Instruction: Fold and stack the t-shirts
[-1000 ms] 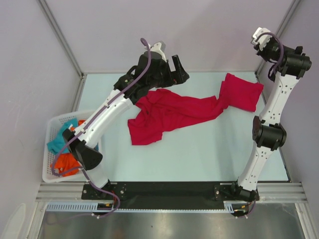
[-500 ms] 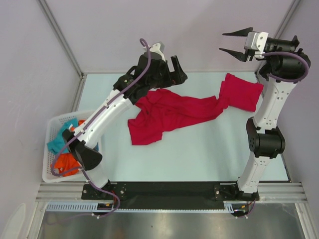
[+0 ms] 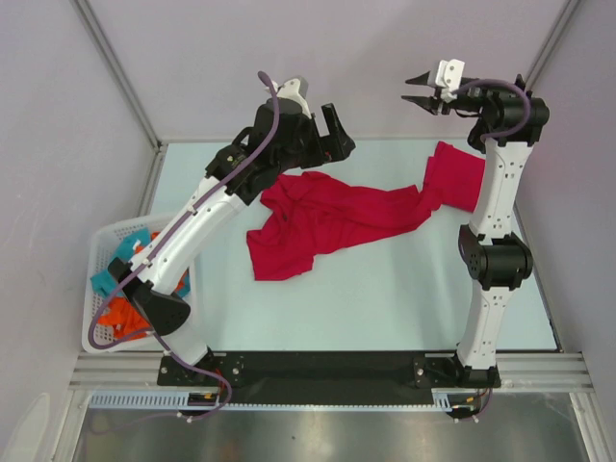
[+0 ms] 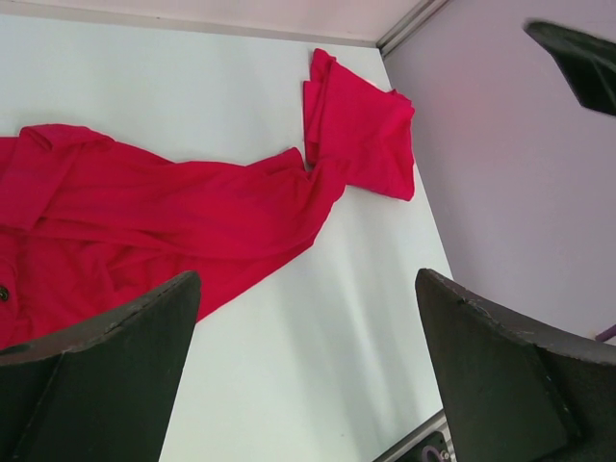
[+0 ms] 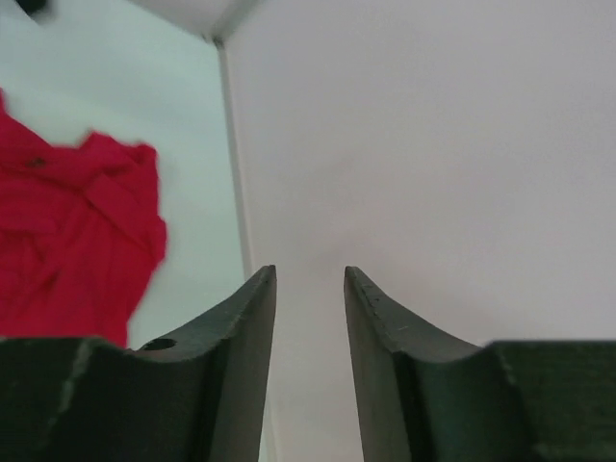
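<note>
A crumpled red t-shirt lies in a long band across the far half of a pale table [image 3: 385, 298]. The left gripper [image 3: 334, 133] hovers above its left end, jaws wide apart and empty. The right gripper [image 3: 414, 90] hangs high near the back wall, jaws partly apart, holding nothing. A white basket [image 3: 96, 252] of clothes sits at the table's left edge.

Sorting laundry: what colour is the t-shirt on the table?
The t-shirt is plain crimson red; clearest from top external.

Robot lab cell: plain panel walls [image 3: 385, 48], aluminium frame [image 3: 115, 72], pale bench table [image 3: 385, 289]
</note>
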Action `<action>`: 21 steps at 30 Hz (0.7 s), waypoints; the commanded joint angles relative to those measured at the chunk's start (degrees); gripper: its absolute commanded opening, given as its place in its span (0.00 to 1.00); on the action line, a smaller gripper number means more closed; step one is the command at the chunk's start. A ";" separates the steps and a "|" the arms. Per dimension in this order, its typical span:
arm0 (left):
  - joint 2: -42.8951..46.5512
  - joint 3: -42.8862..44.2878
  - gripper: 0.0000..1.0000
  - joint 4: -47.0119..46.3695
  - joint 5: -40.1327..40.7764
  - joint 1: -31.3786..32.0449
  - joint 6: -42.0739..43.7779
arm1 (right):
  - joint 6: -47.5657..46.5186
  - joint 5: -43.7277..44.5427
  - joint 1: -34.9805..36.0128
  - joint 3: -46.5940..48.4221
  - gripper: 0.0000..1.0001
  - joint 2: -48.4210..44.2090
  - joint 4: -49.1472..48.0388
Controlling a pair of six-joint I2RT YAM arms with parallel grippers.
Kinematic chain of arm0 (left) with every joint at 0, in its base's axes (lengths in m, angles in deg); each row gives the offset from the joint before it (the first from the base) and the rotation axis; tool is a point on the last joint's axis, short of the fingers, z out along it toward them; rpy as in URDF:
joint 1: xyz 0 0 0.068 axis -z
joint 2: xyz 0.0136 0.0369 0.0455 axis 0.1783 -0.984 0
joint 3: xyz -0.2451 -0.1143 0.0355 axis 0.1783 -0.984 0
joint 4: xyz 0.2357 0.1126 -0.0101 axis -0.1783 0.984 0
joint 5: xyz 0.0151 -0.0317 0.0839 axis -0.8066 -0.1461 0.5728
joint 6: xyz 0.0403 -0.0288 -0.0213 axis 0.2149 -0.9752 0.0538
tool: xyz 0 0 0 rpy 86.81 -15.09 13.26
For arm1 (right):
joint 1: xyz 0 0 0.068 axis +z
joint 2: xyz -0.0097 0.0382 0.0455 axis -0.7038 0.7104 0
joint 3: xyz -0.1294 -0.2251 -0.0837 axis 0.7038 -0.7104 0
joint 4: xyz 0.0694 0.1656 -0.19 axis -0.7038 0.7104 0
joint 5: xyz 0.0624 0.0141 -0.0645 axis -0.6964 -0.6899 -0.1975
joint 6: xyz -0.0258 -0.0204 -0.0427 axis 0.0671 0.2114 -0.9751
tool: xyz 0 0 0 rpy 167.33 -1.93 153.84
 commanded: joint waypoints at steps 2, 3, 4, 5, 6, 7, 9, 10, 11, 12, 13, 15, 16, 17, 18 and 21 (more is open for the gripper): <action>1.88 2.51 0.99 0.15 0.71 0.41 0.91 | 47.44 -30.33 1.86 0.26 0.36 0.17 -18.88; 1.88 2.60 0.99 0.06 0.71 0.32 0.91 | 47.27 -38.38 1.86 0.35 0.36 0.70 -18.62; 1.71 2.69 0.99 -0.03 0.44 0.32 0.83 | 47.27 -42.81 1.86 0.35 0.36 1.58 -18.53; 1.44 2.95 0.99 0.06 0.36 0.32 0.83 | 46.57 -47.11 1.95 0.26 0.39 2.98 -18.09; 1.35 3.13 0.99 -0.03 0.18 0.32 0.91 | 46.04 -58.56 1.95 0.26 0.40 3.78 -17.83; 1.27 3.13 0.99 -0.12 0.00 0.32 0.91 | 45.43 -65.28 1.87 0.26 0.42 4.48 -17.39; 1.26 3.22 0.99 -0.38 -0.26 0.32 0.91 | 41.91 -82.11 1.43 -0.26 0.43 5.71 -16.51; 1.35 3.22 0.99 -0.47 -0.43 0.32 0.91 | 41.56 -87.01 0.82 -1.57 0.43 5.72 -16.42; 1.35 3.13 0.99 -0.56 -0.44 0.32 0.91 | 40.60 -90.71 -0.06 -2.71 0.40 5.98 -16.42; 1.53 3.04 0.99 -0.91 -0.61 0.32 0.74 | 39.80 -95.10 -1.20 -4.99 0.40 6.85 -16.33; 1.62 2.78 0.99 -1.08 -0.87 0.32 0.74 | 39.01 -97.06 -3.39 -6.92 0.40 7.03 -16.24; 2.14 2.25 0.99 -1.78 -1.31 0.40 0.39 | 36.30 -103.36 -5.42 -18.02 0.43 5.20 -16.15; 2.32 1.90 0.99 -2.05 -1.58 0.41 0.21 | 34.54 -105.50 -6.30 -22.37 0.48 3.88 -16.15; 2.58 0.94 0.99 -2.49 -1.84 0.41 0.12 | 32.26 -107.61 -6.22 -28.42 0.57 2.31 -15.89; 2.84 0.50 0.99 -3.19 -1.93 0.41 -0.14 | 28.67 -112.15 -5.79 -34.22 0.64 -0.23 -15.80; 3.37 -0.38 0.99 -4.16 -2.37 0.49 -0.49 | 8.74 -116.93 -2.28 -61.90 0.77 -13.14 -14.58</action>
